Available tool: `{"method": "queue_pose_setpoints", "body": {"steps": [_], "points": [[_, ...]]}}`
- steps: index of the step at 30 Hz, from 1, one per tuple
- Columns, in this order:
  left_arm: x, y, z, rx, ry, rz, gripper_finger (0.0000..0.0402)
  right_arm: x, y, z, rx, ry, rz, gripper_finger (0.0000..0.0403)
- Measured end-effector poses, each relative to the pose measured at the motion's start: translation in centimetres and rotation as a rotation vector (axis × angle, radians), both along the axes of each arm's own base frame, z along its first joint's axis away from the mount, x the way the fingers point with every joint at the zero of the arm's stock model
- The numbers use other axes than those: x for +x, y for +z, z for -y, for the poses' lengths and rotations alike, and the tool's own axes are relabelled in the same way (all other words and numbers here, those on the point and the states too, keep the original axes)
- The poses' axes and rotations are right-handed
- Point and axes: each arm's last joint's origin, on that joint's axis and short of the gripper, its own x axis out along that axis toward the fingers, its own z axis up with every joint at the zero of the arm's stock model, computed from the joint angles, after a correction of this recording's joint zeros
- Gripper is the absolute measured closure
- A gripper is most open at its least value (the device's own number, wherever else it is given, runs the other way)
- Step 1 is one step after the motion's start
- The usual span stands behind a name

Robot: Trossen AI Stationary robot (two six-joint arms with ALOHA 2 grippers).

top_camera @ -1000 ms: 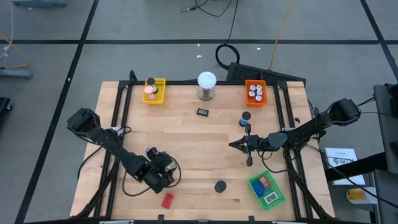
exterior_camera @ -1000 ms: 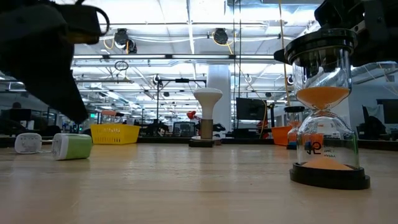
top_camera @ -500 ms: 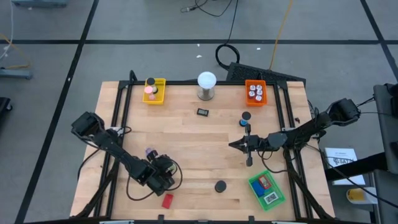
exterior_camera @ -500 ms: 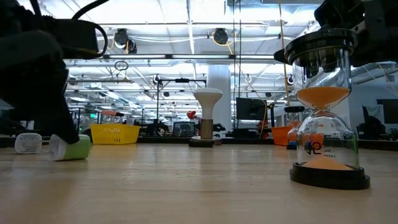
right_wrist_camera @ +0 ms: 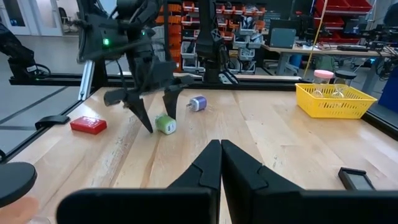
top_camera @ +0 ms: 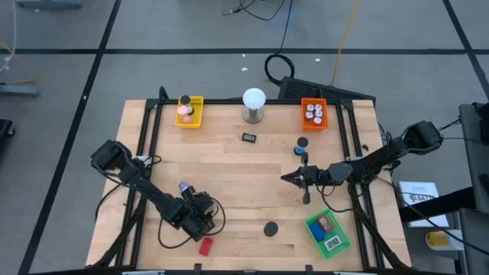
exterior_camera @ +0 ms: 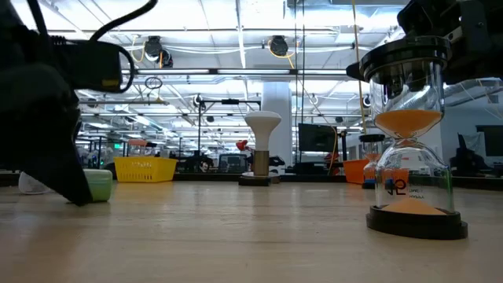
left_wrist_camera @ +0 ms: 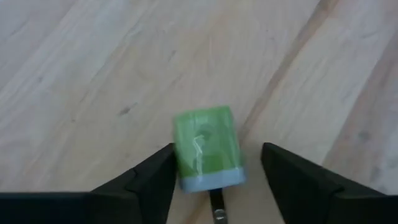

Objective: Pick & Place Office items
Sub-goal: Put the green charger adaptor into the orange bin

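Note:
A small green piece with a whitish end [left_wrist_camera: 205,146] lies on its side on the wooden table [top_camera: 244,168], near the front left. My left gripper [left_wrist_camera: 217,162] is open and slants down over it, one finger on either side. One finger stands close beside it and a gap shows at the other. The right wrist view shows the same gripper [right_wrist_camera: 155,109] and green piece [right_wrist_camera: 166,125]. A purple-and-white piece [top_camera: 183,186] lies just beyond, and a red flat block [top_camera: 205,246] nearer the front edge. My right gripper [top_camera: 284,177] is shut and waits level, right of centre.
An hourglass with black caps [exterior_camera: 413,157] stands near the front edge, right of my left gripper. A green tray [top_camera: 327,233] with red and blue blocks is at the front right. A yellow tray [top_camera: 189,111], a white ball lamp [top_camera: 254,103] and an orange tray [top_camera: 314,113] line the far edge.
My left gripper has sunk toward the table and moved a little toward the near edge. It has come down around the green piece, which it now partly hides in the low view. The green piece has stayed where it was.

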Motion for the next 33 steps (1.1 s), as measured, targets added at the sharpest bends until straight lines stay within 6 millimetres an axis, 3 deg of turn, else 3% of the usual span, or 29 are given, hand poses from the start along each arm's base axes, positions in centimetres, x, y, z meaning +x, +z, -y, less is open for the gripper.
{"method": "queue_pose_setpoints", "body": {"steps": [7,13,18,24,29,33], "points": [[0.1,0.1,0.1,0.027,-0.046,-0.008,0.0257,0.0,0.0,0.0,0.000,0.003,0.000,0.0399],[0.9,2.5,-1.0,0.035,-0.104,-0.025,0.0257,0.0,0.0,0.0,0.000,0.003,0.001,0.0399],[2.8,5.5,-3.7,-0.005,-0.198,-0.157,0.0257,0.0,0.0,0.0,0.000,0.003,0.001,0.0399],[5.3,7.8,-8.4,-0.130,-0.335,-0.380,0.0257,0.0,0.0,0.0,-0.001,0.003,0.001,0.0399],[6.4,8.5,-11.8,-0.196,-0.357,-0.536,0.0257,0.0,0.0,0.0,-0.008,0.003,-0.005,0.0399],[7.3,7.4,-13.4,-0.266,-0.361,-0.615,0.0257,0.0,-0.1,0.0,-0.010,0.003,-0.007,0.0399]]}}
